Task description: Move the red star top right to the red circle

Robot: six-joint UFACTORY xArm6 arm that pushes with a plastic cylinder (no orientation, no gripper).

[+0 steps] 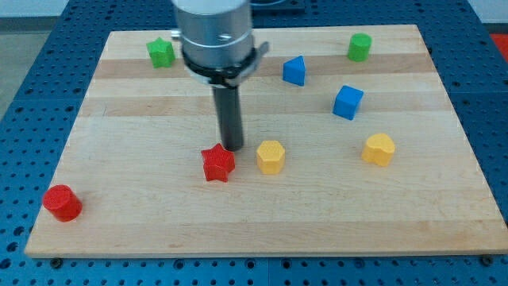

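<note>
The red star (217,164) lies on the wooden board a little left of the middle, toward the view's bottom. The red circle (62,202), a short cylinder, stands near the board's bottom left corner, far from the star. My tip (232,147) is on the board just above and slightly right of the red star, close to its upper right point; contact cannot be told. The rod comes down from the grey arm head (216,36) at the view's top.
A yellow hexagon block (271,156) sits right of the star. A yellow block (379,149) lies further right. Two blue blocks (294,71) (347,102) are upper right. A green star (161,52) and a green cylinder (359,47) are near the top edge.
</note>
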